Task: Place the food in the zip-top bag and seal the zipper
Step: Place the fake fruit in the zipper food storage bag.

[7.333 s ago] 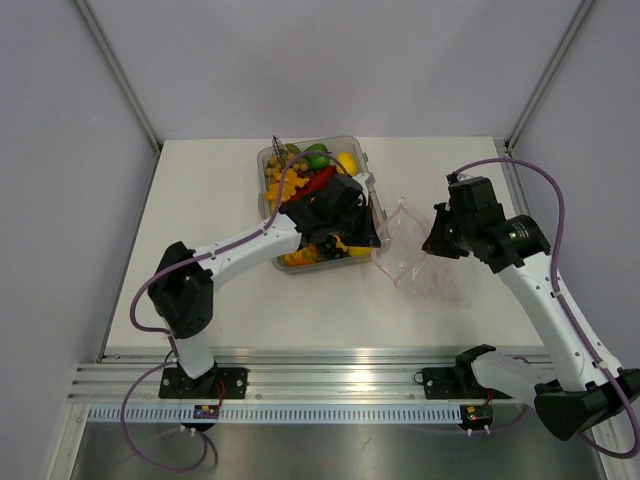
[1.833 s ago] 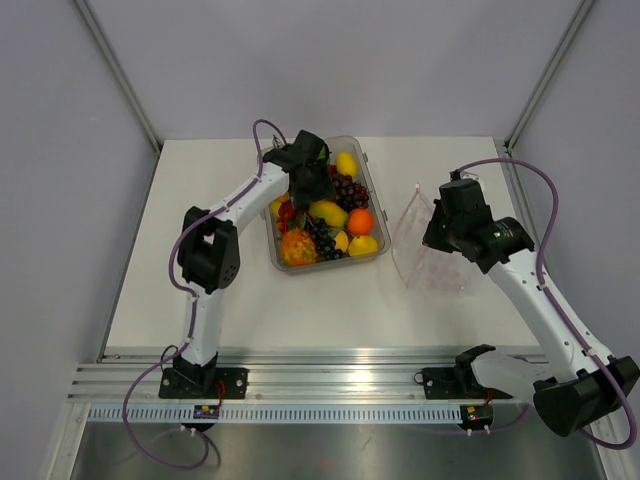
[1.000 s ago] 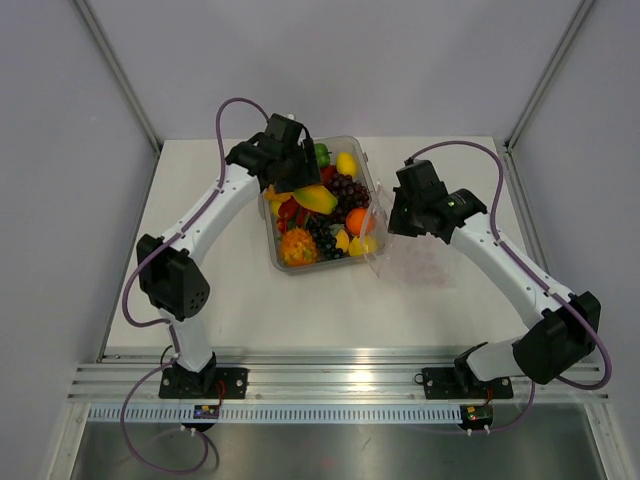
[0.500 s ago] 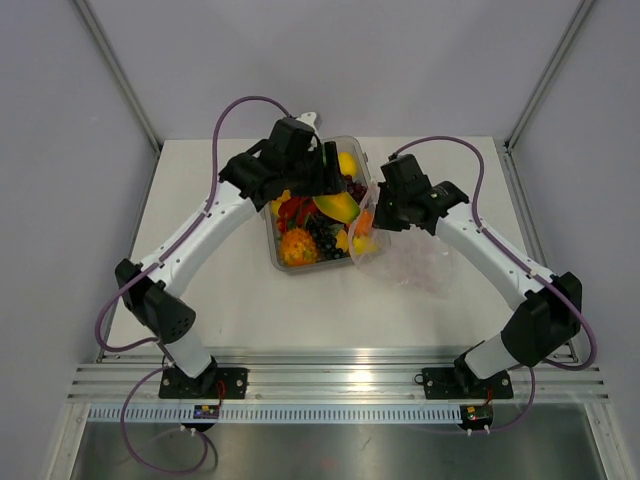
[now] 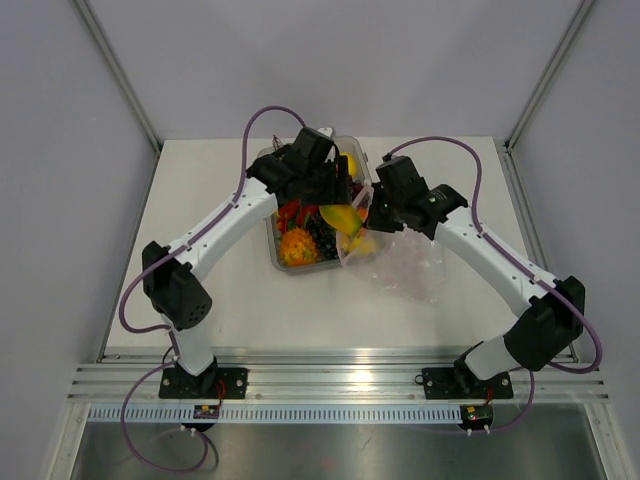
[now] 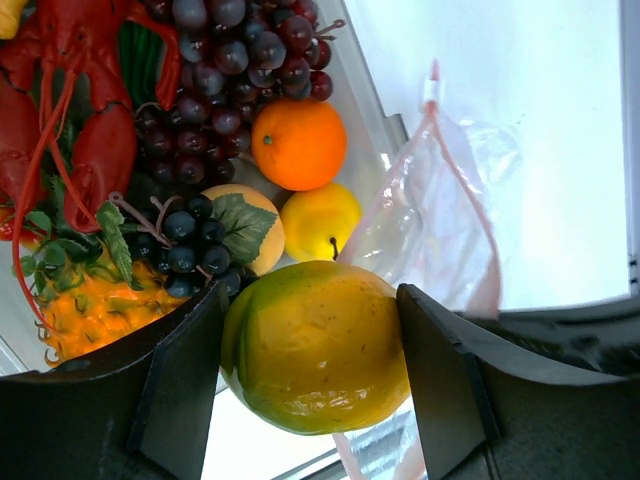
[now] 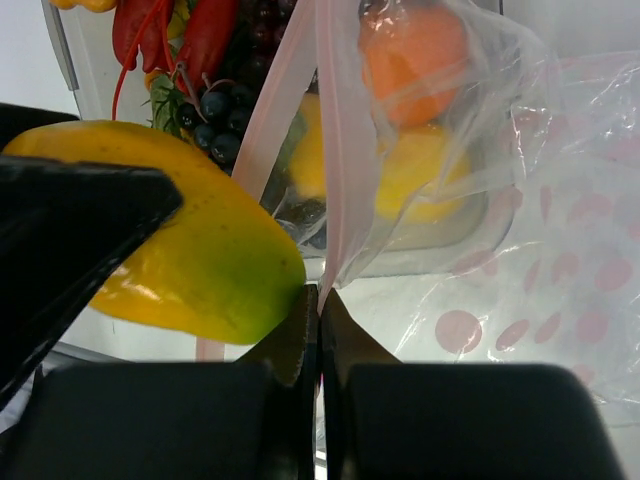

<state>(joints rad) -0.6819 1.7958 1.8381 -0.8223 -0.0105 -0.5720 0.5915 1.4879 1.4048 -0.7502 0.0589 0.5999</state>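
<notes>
Left wrist view puts the yellow-green toy mango (image 6: 312,335) squarely between your left pincer's (image 6: 312,375) two black fingers, which stand wide and are clamped on its sides. The mango hangs above the near right corner of the rigid clear rectangular tray (image 5: 300,268), over a yellow lemon (image 6: 320,220) and dark grapes (image 6: 190,240), with an orange (image 6: 298,143) and a red lobster (image 6: 80,90) farther in.

Just to the mango's right is the crinkly clear zip-top bag with pink dots (image 5: 405,265). Its thin pinkish-red zipper strip (image 7: 338,180) rises upright, and your right pincer (image 7: 318,310) is pinched fully closed on that strip's lower end. In the right wrist view the mango's green tip sits right beside those closed fingertips, at the edge of the bag's mouth; you cannot tell whether it touches them.

The bag hangs from your right pincer, its mouth over the tray's right edge. You have bare white table (image 5: 200,180) left of the tray, and more on the near side of both tray and bag.
</notes>
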